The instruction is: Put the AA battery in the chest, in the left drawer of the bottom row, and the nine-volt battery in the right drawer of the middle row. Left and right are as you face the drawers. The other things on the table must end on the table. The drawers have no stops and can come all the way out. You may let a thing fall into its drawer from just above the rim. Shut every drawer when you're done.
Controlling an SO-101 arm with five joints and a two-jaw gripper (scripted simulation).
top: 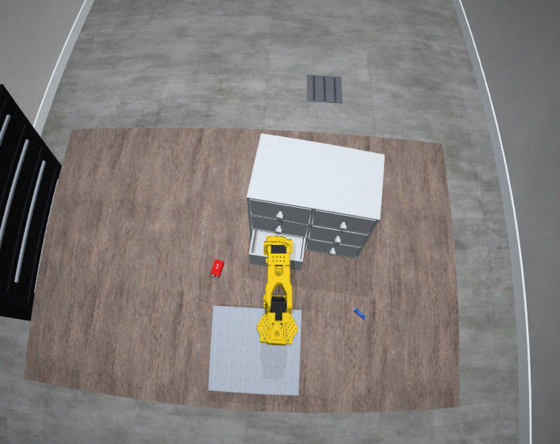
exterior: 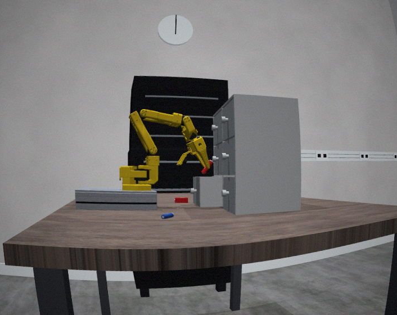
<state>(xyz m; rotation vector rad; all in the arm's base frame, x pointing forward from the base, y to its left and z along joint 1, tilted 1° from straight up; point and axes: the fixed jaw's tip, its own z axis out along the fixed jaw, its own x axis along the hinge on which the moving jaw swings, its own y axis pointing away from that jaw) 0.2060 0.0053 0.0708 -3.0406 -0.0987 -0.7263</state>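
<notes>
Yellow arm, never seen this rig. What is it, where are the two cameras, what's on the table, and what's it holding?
It is a small yellow robot arm bolted to a grey base plate on a wooden table. One picture looks straight down; the other looks across the table from the side. A grey chest has its bottom-left drawer pulled out. A red block and a blue cylinder lie on the table. The gripper is closed on a small red thing, probably the AA battery, above that drawer.

Yellow segmented arm, black motor blocks (perforated round base), tapered yellow jaws.
</notes>
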